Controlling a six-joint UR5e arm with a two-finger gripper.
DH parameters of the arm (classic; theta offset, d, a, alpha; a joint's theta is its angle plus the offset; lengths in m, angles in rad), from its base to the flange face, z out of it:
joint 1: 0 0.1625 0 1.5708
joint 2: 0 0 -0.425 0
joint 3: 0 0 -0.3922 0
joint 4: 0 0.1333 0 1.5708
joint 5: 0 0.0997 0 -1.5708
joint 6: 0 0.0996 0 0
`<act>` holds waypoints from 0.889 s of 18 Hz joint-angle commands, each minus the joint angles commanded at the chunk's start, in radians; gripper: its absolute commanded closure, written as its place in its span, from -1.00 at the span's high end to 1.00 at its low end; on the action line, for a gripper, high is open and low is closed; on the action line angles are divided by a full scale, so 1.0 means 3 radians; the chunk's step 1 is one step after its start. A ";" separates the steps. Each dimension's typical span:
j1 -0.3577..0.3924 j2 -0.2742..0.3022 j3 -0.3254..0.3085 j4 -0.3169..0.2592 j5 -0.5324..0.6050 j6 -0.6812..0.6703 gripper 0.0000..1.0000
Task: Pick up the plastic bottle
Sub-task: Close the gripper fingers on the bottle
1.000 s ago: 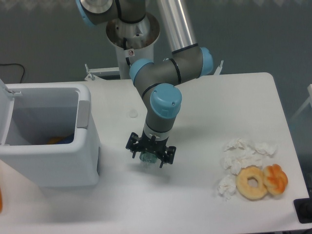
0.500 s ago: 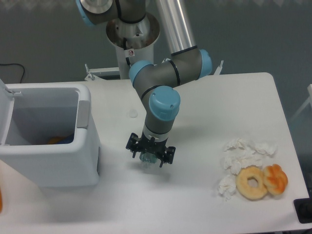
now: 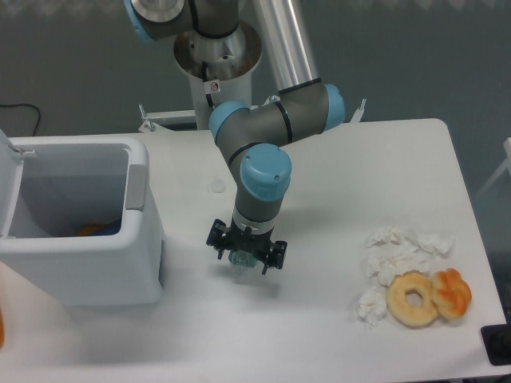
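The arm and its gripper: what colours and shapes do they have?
The arm is made of silver-grey tubes with rounded grey joints and light blue end caps. A small red-and-white sticker sits on its base column. The gripper is black, wide and angular.

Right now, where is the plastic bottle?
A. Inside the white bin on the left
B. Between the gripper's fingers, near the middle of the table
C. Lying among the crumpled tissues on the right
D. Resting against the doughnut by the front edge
B: the plastic bottle shows as a small clear, greenish shape between the fingers of the gripper, well away from the white bin, the tissues and the doughnut.
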 joint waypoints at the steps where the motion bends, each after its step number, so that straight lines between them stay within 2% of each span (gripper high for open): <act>1: 0.0000 -0.0005 0.0000 0.0000 -0.0005 0.0000 1.00; 8: 0.0000 -0.0005 0.0010 0.0000 -0.0005 0.0015 0.68; 16: 0.0000 -0.0005 0.0005 0.0000 -0.0005 0.0026 0.60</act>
